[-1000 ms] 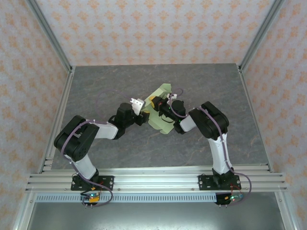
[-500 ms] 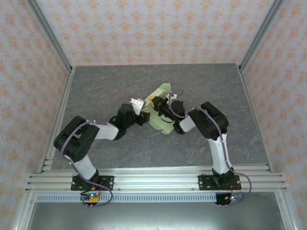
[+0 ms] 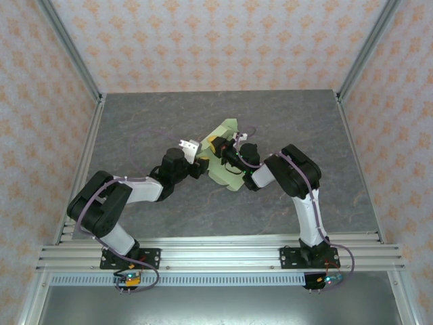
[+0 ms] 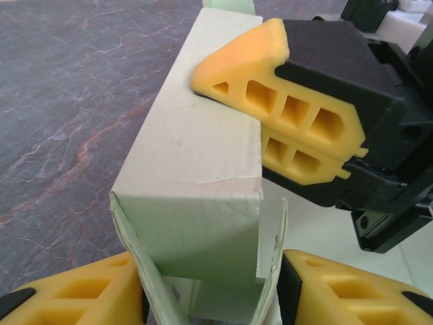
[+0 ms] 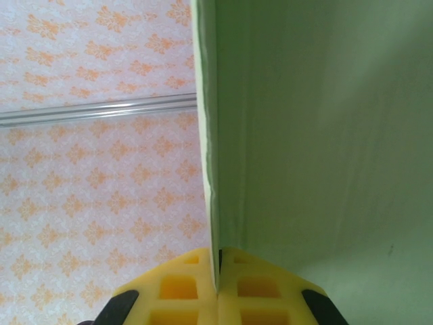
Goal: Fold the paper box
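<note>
The paper box, pale green card, is partly folded and held between both grippers at mid-table. In the left wrist view the paper box rises as a closed rectangular wall with two side flaps at its near end. My left gripper squeezes those flaps from both sides, each flap against a yellow finger. My right gripper is shut on the box's upper wall from the right. In the right wrist view the card edge of the box runs down between the shut fingers of my right gripper.
The grey marbled table is bordered by aluminium frame posts and a rail along the near edge. Patterned walls enclose the far and side edges. Both arms meet over the middle of the table.
The box and both grippers have shifted slightly left. The left arm's elbow has dropped lower. Both grips stay the same.
</note>
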Action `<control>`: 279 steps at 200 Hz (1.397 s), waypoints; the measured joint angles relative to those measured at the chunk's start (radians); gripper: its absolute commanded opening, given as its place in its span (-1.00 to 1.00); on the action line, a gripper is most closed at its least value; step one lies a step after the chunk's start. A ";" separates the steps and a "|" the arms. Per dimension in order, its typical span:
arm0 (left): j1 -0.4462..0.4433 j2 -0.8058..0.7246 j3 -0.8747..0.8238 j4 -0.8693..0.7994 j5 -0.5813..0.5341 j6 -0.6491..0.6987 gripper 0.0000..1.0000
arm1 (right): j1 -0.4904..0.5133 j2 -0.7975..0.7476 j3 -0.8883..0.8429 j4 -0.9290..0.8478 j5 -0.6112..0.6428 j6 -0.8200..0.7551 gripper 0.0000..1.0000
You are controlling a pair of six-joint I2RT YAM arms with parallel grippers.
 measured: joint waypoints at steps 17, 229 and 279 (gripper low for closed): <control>0.000 0.019 0.000 0.016 0.014 -0.022 0.08 | 0.000 0.000 -0.008 0.000 0.007 0.000 -1.00; -0.076 -0.137 -0.191 0.140 -0.091 -0.063 0.09 | 0.025 0.029 0.016 0.003 0.051 0.023 -1.00; -0.076 -0.011 -0.147 0.151 -0.098 -0.036 -0.06 | 0.028 0.026 0.021 -0.001 0.051 0.030 -1.00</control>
